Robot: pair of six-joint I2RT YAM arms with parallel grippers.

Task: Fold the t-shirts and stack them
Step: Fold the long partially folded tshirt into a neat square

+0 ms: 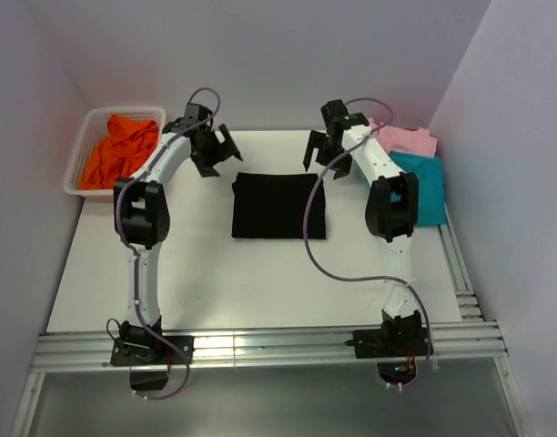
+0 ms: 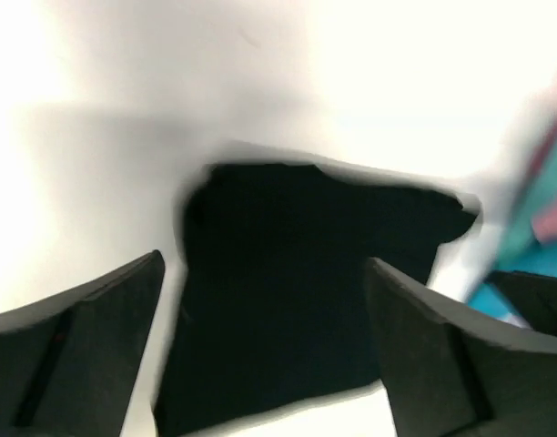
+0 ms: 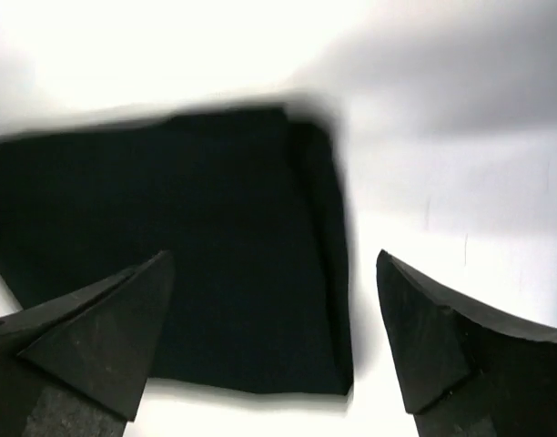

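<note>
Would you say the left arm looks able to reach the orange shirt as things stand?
Probably yes: the left gripper is open and empty, and the orange shirt lies uncovered in the basket beside that arm.

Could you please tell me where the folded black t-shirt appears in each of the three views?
Top external: the black t-shirt lies folded at the middle of the table.
Left wrist: the black t-shirt fills the lower centre.
Right wrist: the black t-shirt fills the left and centre.
Shared landmark: the white table around it, in all three.
</note>
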